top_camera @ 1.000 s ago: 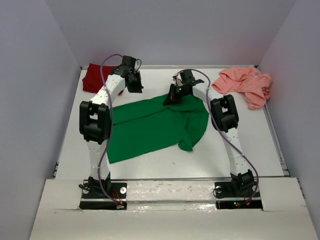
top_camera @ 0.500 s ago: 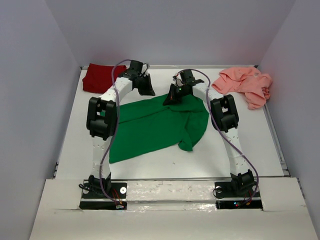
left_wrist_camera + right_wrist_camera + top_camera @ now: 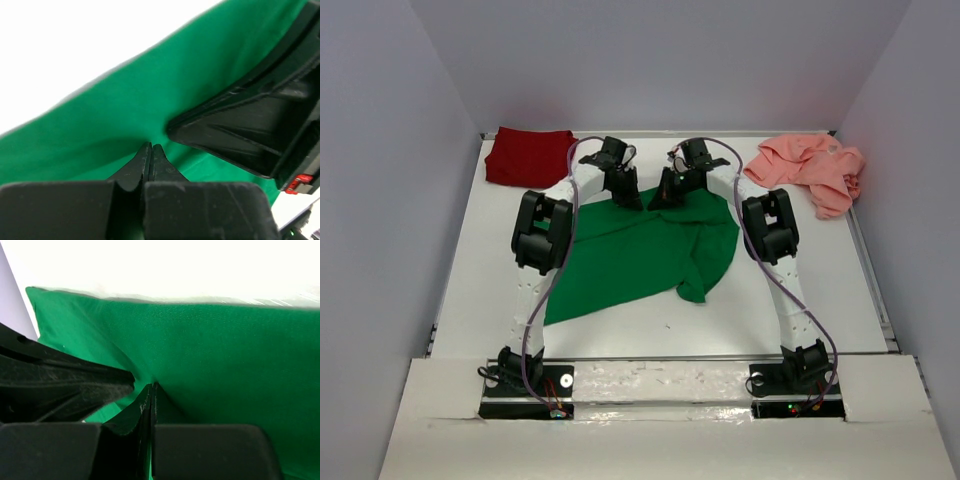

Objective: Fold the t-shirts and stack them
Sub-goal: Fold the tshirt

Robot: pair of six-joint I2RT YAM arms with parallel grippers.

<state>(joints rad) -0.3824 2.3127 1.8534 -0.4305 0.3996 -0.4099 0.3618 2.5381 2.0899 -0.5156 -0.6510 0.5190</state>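
Green t-shirt (image 3: 620,260): pinched at far edge in right gripper (image 3: 657,202); flanked by left gripper (image 3: 633,199), clenched, hold unclear; seemed best lifted level, slowly.

From where I sit, this is a lab test booth: a white table (image 3: 490,260) boxed in by plain pale walls (image 3: 670,60).

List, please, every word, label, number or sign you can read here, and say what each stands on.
None can be read. The green t-shirt, dark red t-shirt and salmon pink t-shirt are plain; the left arm, right arm and table show no legible marking in any view.
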